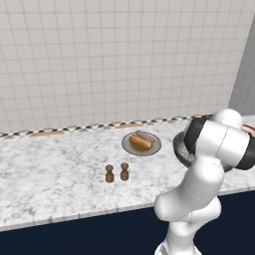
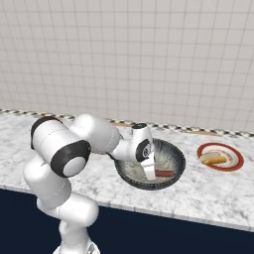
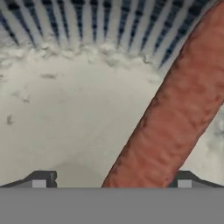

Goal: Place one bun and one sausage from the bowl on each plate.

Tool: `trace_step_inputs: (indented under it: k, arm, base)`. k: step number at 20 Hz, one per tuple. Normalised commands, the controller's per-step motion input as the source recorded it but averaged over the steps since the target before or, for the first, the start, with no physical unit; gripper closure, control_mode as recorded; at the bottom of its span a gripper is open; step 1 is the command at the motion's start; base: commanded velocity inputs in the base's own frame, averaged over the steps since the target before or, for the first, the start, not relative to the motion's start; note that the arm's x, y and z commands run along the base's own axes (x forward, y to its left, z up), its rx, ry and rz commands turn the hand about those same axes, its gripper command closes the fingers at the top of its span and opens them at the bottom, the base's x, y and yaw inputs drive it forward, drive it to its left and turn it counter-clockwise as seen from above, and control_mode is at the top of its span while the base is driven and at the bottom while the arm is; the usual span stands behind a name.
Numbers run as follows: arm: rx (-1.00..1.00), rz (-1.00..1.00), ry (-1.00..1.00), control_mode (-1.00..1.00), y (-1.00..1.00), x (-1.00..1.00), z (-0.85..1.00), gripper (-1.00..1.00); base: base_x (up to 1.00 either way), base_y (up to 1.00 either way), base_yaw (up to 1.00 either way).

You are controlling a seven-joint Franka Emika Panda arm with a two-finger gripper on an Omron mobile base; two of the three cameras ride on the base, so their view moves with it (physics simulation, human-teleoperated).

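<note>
Counter: a white marble worktop (image 1: 55, 174) with grey veining runs left to right; its near edge sits above a dark navy cabinet front (image 2: 198, 238).
Wall: pale square tiles (image 2: 149, 59) rise behind the counter, with a narrow black-and-white checked strip (image 1: 99, 127) where wall meets worktop.
Bowl: the dark grey bowl (image 2: 174, 154) with its pale speckled inside stands near the counter's front edge, between the two plates.
Sausage in bowl: one pinkish-red sausage (image 2: 164, 173) lies on the bowl's floor, on the near right side; in the hand view it runs diagonally from the lower middle to the upper right (image 3: 175, 109), very close.
Gripper: the gripper (image 2: 149, 174) points down into the bowl, fingers spread wide, the sausage's lower end between them; the two dark fingertips (image 3: 41, 179) stand either side of the sausage's lower end in the hand view, and whether they touch it I cannot tell.
Grey plate: to the left of the bowl, farther back, the greyish plate (image 1: 154, 148) carries a bun (image 1: 140, 143) and a sausage (image 1: 145, 135) lying side by side.
Red-rimmed plate: to the right of the bowl, the pale plate (image 2: 237, 161) holds one bun (image 2: 214, 159).
Shakers: two small brown shakers (image 1: 117, 173) stand just beside each other on the worktop, left of and nearer than the grey plate.
</note>
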Motion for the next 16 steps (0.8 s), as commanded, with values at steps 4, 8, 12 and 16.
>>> trace_step_inputs:
  k: [4,8,12,16]
  arm:
    - [-0.04,0.0,-0.01,-1.0,-0.04,0.0,-0.28,1.0]
    - [0.0,0.0,-0.04,-1.0,-0.03,0.0,-0.05,1.0]
    - [0.0,0.0,-0.09,-1.0,-0.13,0.0,0.11,1.0]
    - [0.01,-0.11,-0.25,-1.0,-0.32,0.05,0.97,1.0]
  base:
    - [0.0,0.0,0.0]
    - [0.0,0.0,0.0]
    - [0.0,0.0,0.0]
    - [0.0,0.0,0.0]
